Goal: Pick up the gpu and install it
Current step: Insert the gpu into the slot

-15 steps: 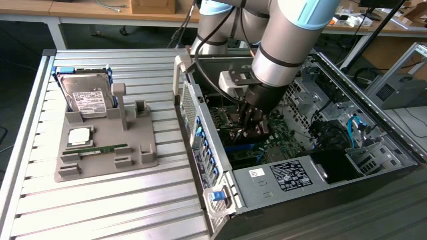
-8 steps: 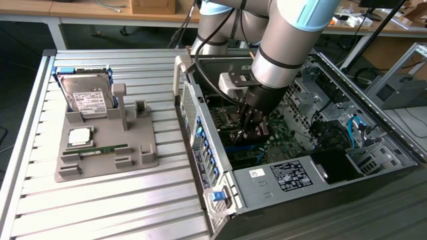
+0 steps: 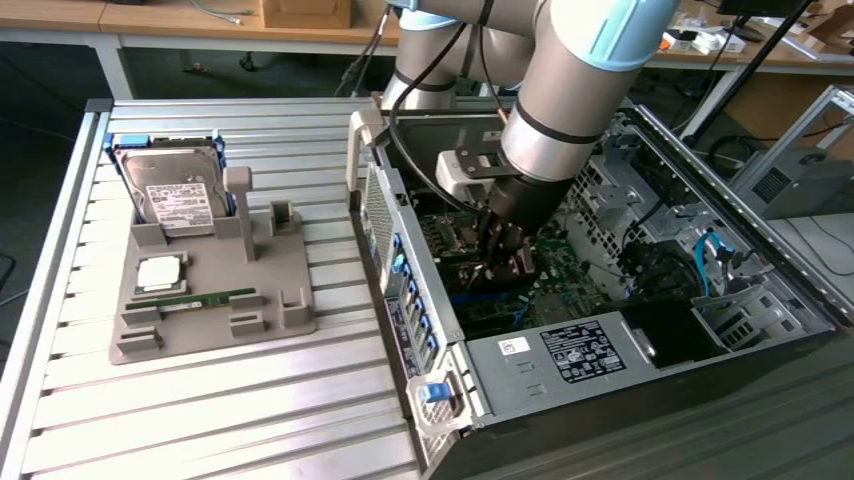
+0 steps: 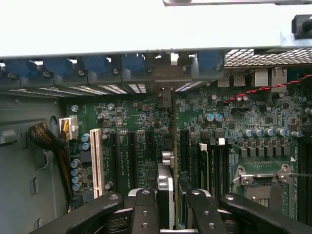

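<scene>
Here, in the exterior view, you have the gripper (image 3: 514,258) lowered into the open computer case (image 3: 641,345), over the motherboard (image 3: 567,275). The gpu (image 3: 491,272) is hard to pick out from this side; it looks like a thin dark card standing on edge under the fingers, close to the board. On the slatted table (image 3: 200,400) to the exterior view's left, the grey parts tray (image 3: 287,310) holds the hard drive (image 3: 178,195) and the RAM stick (image 3: 200,299), both well apart from the arm.

In the wrist view you see it better. The two black fingers (image 4: 145,212) are drawn in against a thin upright card, the gpu (image 4: 168,192), and pinch it by its upper edge; the card runs away from the camera toward the rear bracket openings (image 4: 165,73) of the case. It hangs directly below the gripper, between the fingertips, in line with the dark expansion slots (image 4: 131,161) and well to the side of the white slot (image 4: 96,156). You cannot tell from here whether its lower edge has met a slot.

Treat the card as light, stiff and fragile: a bare circuit board with small parts and a contact edge that will not forgive sideways force. Hold it by the board's bare top edge, as you do, never by components, and keep it plumb.
</scene>
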### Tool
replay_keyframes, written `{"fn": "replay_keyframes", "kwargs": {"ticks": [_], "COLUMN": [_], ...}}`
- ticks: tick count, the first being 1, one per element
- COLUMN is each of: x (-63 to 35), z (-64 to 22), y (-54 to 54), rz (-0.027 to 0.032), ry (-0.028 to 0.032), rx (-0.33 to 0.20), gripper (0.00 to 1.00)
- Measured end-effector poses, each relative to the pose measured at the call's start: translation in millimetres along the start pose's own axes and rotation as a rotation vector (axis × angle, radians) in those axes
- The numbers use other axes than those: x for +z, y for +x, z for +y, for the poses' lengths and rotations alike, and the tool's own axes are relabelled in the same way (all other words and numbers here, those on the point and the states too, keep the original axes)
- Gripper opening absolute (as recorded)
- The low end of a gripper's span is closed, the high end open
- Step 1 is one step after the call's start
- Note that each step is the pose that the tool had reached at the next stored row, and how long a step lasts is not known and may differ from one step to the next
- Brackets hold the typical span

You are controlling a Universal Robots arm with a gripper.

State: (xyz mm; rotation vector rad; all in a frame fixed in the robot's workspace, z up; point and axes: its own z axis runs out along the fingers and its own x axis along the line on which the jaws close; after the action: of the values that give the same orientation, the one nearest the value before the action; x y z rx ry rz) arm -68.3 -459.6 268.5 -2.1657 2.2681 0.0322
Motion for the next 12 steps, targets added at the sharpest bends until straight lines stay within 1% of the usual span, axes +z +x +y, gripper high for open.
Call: {"fn": "replay_keyframes", "kwargs": {"ticks": [4, 6, 12], "x": [3.1, 6.2, 6.2], "z": [0.0, -0.1, -0.1], "y": [0.1, 0.1, 0.4], "rz": [0.0001, -0.0002, 0.0001], "ry": [0.0, 0.0, 0.0], "rx": [0.0, 0.0, 0.0], "gripper": [0.27, 0.27, 0.27]}}
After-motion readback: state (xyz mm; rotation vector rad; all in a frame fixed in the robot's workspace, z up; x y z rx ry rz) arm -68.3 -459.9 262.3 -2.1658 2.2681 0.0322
